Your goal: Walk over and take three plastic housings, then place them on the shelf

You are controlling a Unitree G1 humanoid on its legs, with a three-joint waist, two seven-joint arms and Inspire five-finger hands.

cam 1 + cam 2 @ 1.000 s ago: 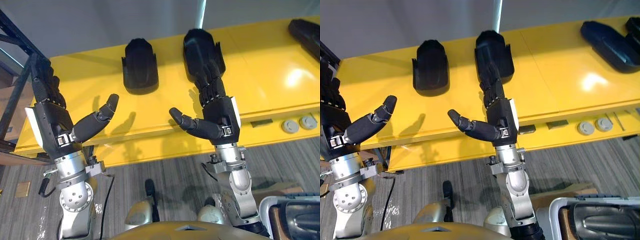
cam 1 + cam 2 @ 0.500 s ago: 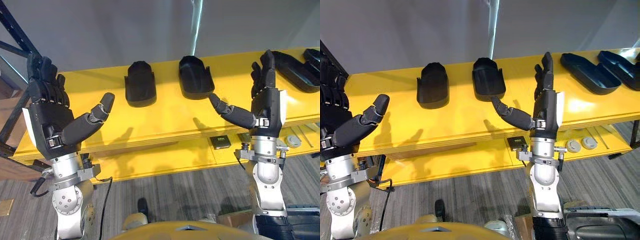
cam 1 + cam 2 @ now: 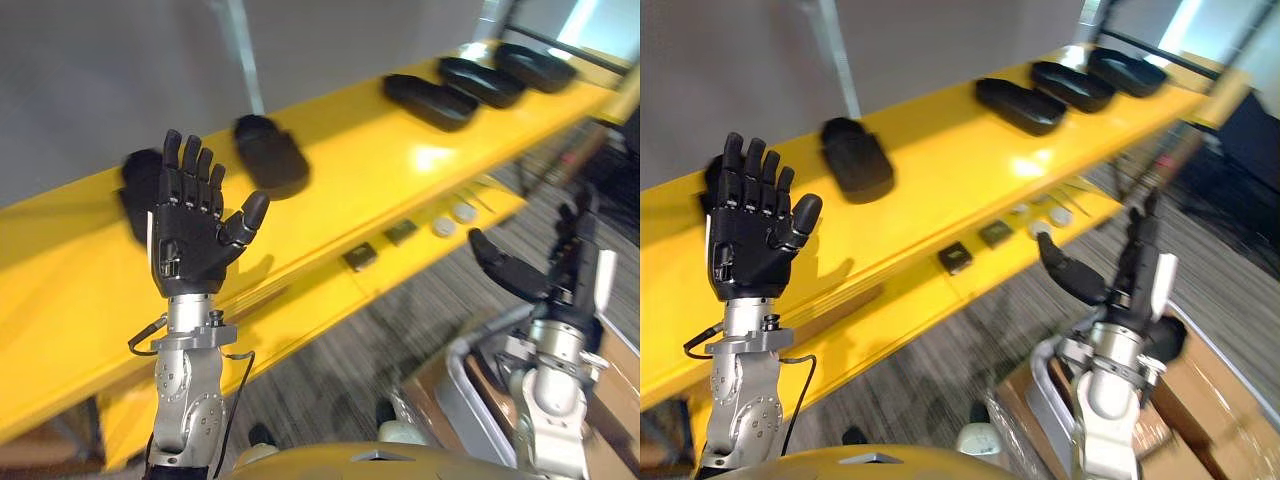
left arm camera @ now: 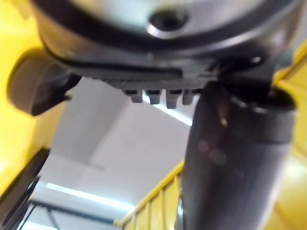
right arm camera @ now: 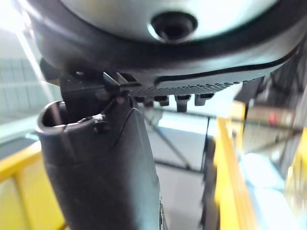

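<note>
Several black plastic housings lie in a row on the top of the yellow shelf (image 3: pixel 350 185): one (image 3: pixel 268 150) near the middle, one (image 3: pixel 138 190) partly hidden behind my left hand, and three long ones (image 3: pixel 430 100) toward the far right end. My left hand (image 3: pixel 190 245) is held upright in front of the shelf, open, palm facing away from me, holding nothing. My right hand (image 3: pixel 575 285) hovers lower, off the shelf and over the floor, open and holding nothing. In the wrist views the left thumb (image 4: pixel 235 158) and right thumb (image 5: pixel 105 177) stand out straight.
The shelf's lower level carries small dark blocks (image 3: pixel 360 258) and round grey discs (image 3: pixel 450 220). A grey bin (image 3: pixel 470 385) and a cardboard box (image 3: pixel 620 370) sit on the striped floor by my right arm. A grey wall runs behind the shelf.
The whole picture has swung, so the camera has moved. My right hand now sits lower and away from the shelf. My left hand stands upright with its fingers straight.
</note>
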